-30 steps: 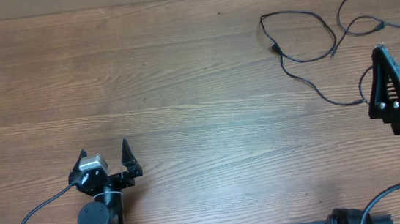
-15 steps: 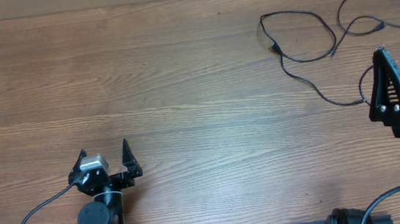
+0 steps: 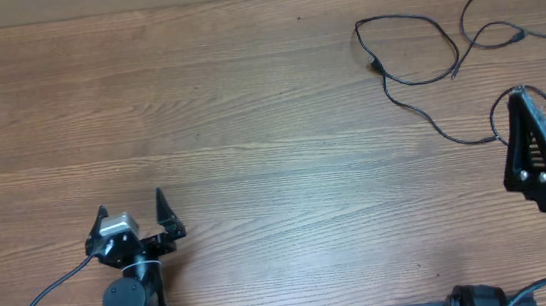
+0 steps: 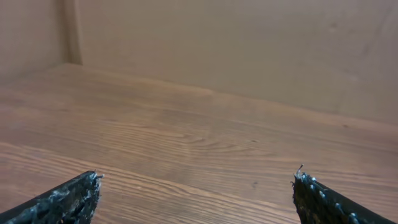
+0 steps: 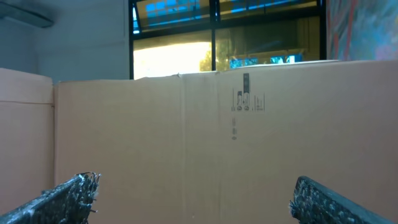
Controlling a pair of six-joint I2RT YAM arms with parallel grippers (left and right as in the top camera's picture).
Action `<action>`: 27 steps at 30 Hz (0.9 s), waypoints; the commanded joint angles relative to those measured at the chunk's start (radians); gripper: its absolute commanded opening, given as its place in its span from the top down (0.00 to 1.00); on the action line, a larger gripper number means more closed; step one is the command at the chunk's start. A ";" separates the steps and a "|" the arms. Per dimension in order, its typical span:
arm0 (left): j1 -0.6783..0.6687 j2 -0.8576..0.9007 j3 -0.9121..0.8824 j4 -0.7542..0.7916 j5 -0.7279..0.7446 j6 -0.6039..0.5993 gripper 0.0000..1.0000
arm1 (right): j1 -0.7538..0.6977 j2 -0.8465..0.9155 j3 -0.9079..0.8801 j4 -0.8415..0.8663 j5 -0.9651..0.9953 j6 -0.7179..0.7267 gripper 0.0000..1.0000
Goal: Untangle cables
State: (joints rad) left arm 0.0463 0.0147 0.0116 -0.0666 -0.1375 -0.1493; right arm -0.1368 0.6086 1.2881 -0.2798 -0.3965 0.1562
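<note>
Cables (image 3: 375, 65) in loose loops, far right of desk (image 3: 248, 105), by right hand (image 3: 520, 95). Both hands wide open, empty; left hand (image 3: 130, 202) well apart. Tip imo: pinch one strand, pull slow.

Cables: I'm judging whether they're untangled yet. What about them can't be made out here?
Overhead: the right cable meets the right edge and may be cut off there.
Overhead: the left cable's tail passes behind the right pincer; contact there is unclear.
Overhead: plug ends are too small to identify.
Both wrist views: no cable shows.
</note>
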 commanded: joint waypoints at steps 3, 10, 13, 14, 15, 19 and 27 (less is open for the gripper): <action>0.033 -0.012 -0.008 0.004 0.008 0.019 0.00 | 0.041 -0.014 -0.005 0.006 0.002 -0.002 0.00; 0.032 -0.012 -0.008 0.004 0.008 0.019 0.00 | 0.053 -0.026 -0.005 0.011 0.002 -0.002 0.00; 0.033 -0.011 -0.007 0.003 0.008 0.019 0.00 | 0.053 -0.026 -0.004 0.015 0.002 -0.002 0.00; 0.033 -0.011 -0.007 0.003 0.008 0.019 0.00 | 0.053 -0.026 -0.004 0.016 0.002 -0.002 0.00; 0.033 -0.011 -0.007 0.003 0.008 0.019 0.01 | 0.053 -0.026 -0.004 0.018 0.002 -0.002 0.00; 0.033 -0.011 -0.007 0.003 0.008 0.019 0.01 | 0.053 -0.026 -0.004 0.018 0.002 -0.002 0.00; 0.032 -0.011 -0.007 0.003 0.019 0.016 0.01 | 0.051 -0.026 -0.004 0.022 0.002 -0.002 0.00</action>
State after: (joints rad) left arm 0.0746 0.0147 0.0116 -0.0666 -0.1371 -0.1493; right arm -0.0898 0.5926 1.2881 -0.2623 -0.3954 0.1555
